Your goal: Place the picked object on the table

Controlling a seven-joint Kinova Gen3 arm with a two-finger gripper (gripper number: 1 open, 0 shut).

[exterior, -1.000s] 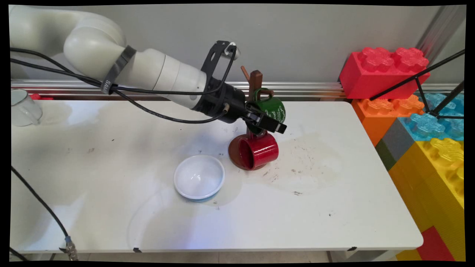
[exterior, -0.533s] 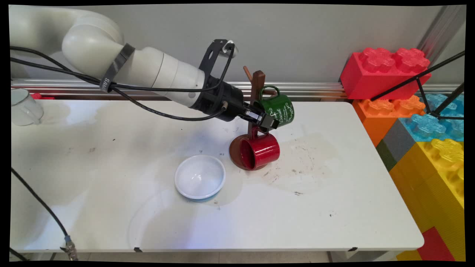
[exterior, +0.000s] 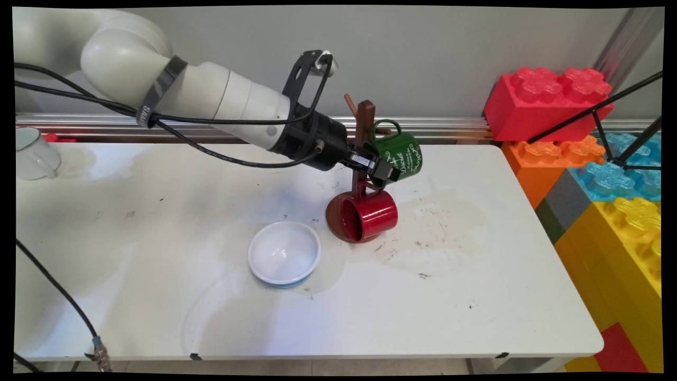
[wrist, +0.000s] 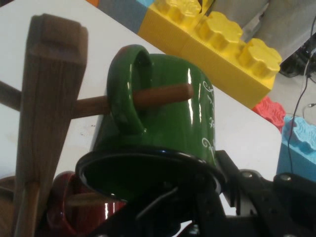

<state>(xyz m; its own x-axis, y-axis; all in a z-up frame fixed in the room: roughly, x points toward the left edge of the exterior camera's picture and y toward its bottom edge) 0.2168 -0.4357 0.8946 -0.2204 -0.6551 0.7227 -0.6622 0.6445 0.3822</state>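
Note:
My gripper (exterior: pixel 382 172) is shut on the rim of a green mug (exterior: pixel 402 153), held on its side against a brown wooden mug tree (exterior: pixel 365 114). In the hand view a peg of the mug tree (wrist: pixel 49 98) passes through the handle of the green mug (wrist: pixel 168 113), with one finger inside the mug's mouth and the other outside it; the gripper (wrist: pixel 207 197) sits at the bottom. A red mug (exterior: pixel 370 214) hangs lower on the same tree, just under my gripper, and its glossy side shows in the hand view as the red mug (wrist: pixel 84 207).
A white bowl (exterior: pixel 284 253) sits on the table left of the tree's base. A white mug (exterior: pixel 31 153) stands at the far left edge. Big toy blocks (exterior: pixel 550 100) are stacked along the right side of the table (exterior: pixel 476 296).
My gripper and the green mug have shifted a little to the right along the peg, away from the post. The red mug and bowl have stayed put.

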